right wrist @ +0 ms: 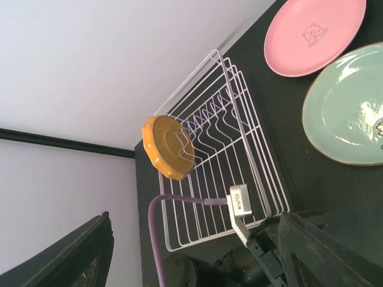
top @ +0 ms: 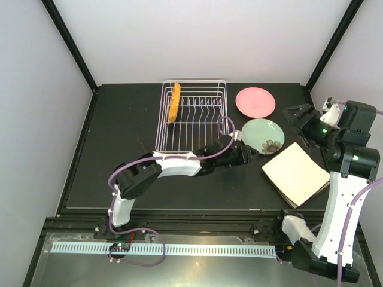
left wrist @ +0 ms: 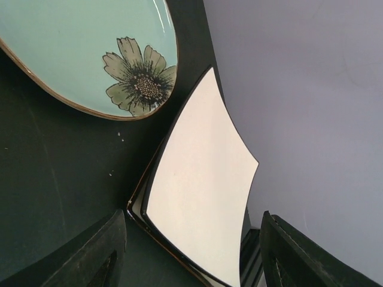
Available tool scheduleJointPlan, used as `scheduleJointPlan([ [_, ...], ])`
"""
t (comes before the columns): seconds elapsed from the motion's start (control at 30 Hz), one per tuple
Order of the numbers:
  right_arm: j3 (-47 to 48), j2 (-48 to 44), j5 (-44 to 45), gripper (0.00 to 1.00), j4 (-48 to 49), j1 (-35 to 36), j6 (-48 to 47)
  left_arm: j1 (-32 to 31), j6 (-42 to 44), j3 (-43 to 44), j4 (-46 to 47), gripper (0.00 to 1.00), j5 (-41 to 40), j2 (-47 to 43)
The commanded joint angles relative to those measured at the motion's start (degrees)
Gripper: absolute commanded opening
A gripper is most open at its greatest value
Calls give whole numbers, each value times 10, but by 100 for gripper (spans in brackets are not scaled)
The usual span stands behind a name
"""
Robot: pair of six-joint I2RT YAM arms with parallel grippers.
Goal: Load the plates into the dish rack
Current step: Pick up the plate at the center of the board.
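Observation:
The white wire dish rack (top: 191, 116) stands at the back centre, with the small orange plate (top: 173, 101) on edge in its left tines. The pink plate (top: 255, 101) and the pale green flower plate (top: 263, 136) lie flat to its right. A plain white square plate (top: 296, 173) lies on another square plate of which only the rim shows. My left gripper (top: 246, 154) is open and empty, low beside the green plate (left wrist: 72, 48) and facing the square plate (left wrist: 197, 197). My right gripper (top: 297, 122) is open and empty, raised at the right.
The right wrist view shows the rack (right wrist: 239, 173), the orange plate (right wrist: 167, 146), the pink plate (right wrist: 314, 33) and my left arm's wrist (right wrist: 239, 263) with its purple cable. Black frame posts stand at the back corners. White walls enclose the dark mat.

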Motion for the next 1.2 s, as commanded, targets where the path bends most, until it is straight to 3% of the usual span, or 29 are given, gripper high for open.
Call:
scheduleJointPlan([
  [0.0, -21, -10, -8, 76, -9, -4, 9, -14, -20, 38, 41, 63, 7, 30],
  [0.33, -71, -12, 21, 76, -13, -4, -35, -45, -14, 77, 13, 64, 15, 62],
  [1.17, -72, -8, 4, 76, -8, -4, -37, -46, -38, 124, 38, 63, 20, 144],
])
